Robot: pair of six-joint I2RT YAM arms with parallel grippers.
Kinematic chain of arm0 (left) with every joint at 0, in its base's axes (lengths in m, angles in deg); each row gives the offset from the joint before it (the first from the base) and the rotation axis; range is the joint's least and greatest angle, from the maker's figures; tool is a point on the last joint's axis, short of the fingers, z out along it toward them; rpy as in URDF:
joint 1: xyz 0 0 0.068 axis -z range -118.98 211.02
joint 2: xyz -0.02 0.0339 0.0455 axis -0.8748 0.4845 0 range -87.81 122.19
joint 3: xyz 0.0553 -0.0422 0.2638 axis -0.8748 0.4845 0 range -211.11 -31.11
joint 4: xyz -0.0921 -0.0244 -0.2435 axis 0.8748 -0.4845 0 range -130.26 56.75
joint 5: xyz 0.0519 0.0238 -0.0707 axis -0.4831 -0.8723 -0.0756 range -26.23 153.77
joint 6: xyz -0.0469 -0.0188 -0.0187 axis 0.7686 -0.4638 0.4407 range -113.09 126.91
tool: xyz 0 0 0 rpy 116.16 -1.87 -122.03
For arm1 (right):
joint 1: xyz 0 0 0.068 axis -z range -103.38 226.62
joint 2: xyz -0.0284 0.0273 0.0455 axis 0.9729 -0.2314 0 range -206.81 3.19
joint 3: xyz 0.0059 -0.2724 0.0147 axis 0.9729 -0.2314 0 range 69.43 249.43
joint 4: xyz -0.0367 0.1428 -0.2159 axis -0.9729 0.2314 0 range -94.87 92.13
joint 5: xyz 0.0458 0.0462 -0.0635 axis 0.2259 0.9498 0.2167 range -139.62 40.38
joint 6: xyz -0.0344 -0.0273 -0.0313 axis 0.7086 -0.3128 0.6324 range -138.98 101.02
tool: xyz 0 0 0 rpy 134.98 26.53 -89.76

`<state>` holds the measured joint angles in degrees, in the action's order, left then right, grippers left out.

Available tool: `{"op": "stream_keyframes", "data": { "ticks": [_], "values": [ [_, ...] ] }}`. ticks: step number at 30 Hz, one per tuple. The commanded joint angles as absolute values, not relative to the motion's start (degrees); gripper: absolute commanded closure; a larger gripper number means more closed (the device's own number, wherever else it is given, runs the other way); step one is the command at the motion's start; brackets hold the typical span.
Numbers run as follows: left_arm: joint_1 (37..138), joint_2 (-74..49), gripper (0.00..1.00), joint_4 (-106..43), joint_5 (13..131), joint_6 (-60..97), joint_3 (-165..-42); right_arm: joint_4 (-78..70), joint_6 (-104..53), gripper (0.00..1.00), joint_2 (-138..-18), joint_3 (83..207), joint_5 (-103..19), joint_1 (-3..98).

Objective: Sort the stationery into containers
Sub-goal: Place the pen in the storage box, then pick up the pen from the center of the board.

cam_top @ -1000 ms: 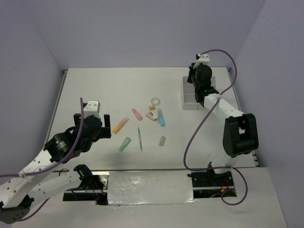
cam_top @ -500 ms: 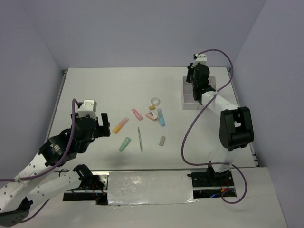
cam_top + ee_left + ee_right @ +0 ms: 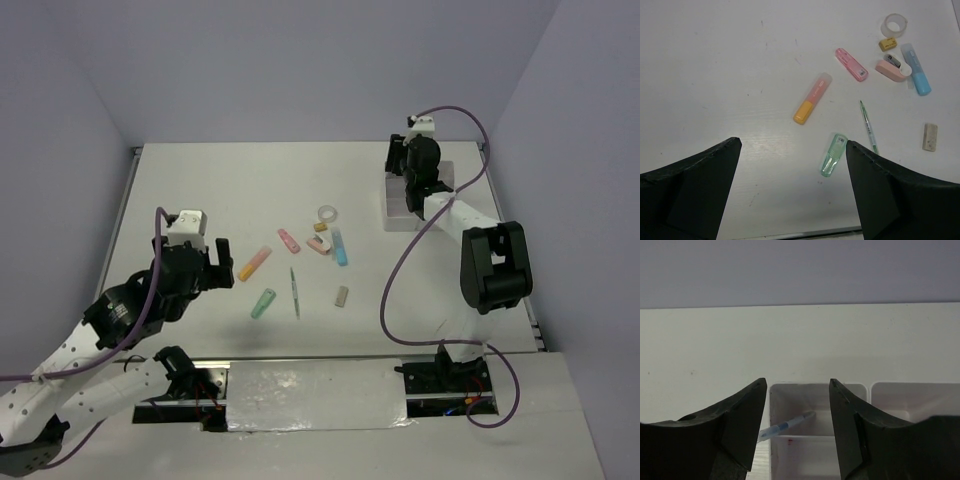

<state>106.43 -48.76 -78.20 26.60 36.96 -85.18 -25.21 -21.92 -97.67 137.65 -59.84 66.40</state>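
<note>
**Pen lay in the box, right claw released**

The right gripper (image 3: 797, 383) stood parted above the divided box (image 3: 860, 388), gripping nothing. A thin blue pen (image 3: 787, 425) lay slanted inside, likely too long to lie flat. The left gripper (image 3: 792, 143) hung wide open near the orange highlighter (image 3: 812, 98), seemingly its next pick.

White-linked left arm (image 3: 125, 310) and right arm (image 3: 462, 216), black joints, black gripper fingers (image 3: 690, 190), purple cables (image 3: 385, 300), white wrist cameras (image 3: 190, 222)
</note>
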Motion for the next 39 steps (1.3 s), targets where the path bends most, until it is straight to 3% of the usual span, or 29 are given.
{"op": "stream_keyframes", "data": {
  "ticks": [1, 7, 12, 16, 20, 21, 22, 31, 39],
  "values": [
    [106.2, -48.35, 0.01, -76.59, 26.77, 36.0, -85.78, -27.55, -22.4, 0.39, -93.77, 137.45, -59.56, 66.69],
    [106.2, -44.06, 0.01, -79.39, 27.82, 42.93, -88.41, -19.21, -28.71, 0.38, -83.41, 140.52, -59.21, 66.51],
    [106.28, -32.74, 0.01, -78.08, 34.32, 52.87, -90.26, 5.09, -32.42, 0.4, -77.24, 147.11, -55.16, 62.13],
    [107.25, -23.75, 0.04, -74.92, 39.94, 60.59, -91.75, 15.77, -34.88, 0.41, -73.55, 146.17, -56.73, 56.86],
    [110.41, -15.32, 0.11, -74.31, 39.95, 66.49, -92.72, 17.8, -37.34, 0.41, -65.91, 139.75, -55.61, 53.86],
    [110.76, -14.17, 0.17, -73.69, 40.13, 67.11, -92.64, 19.46, -37.69, 0.41, -64.93, 137.82, -54.73, 53.16],
    [111.2, -12.94, 0.33, -71.94, 41.61, 67.47, -92.55, 20.0, -37.87, 0.41, -63.79, 136.76, -54.29, 52.63],
    [113.05, 3.84, 0.31, -72.28, 41.71, 71.6, -97.2, 21.85, -38.31, 0.41, -56.14, 127.09, -53.49, 48.06],
    [113.05, 11.59, 0.33, -71.48, 41.89, 72.83, -98.26, 20.01, -37.87, 0.41, -53.41, 123.31, -51.21, 47.35]
  ]
}}
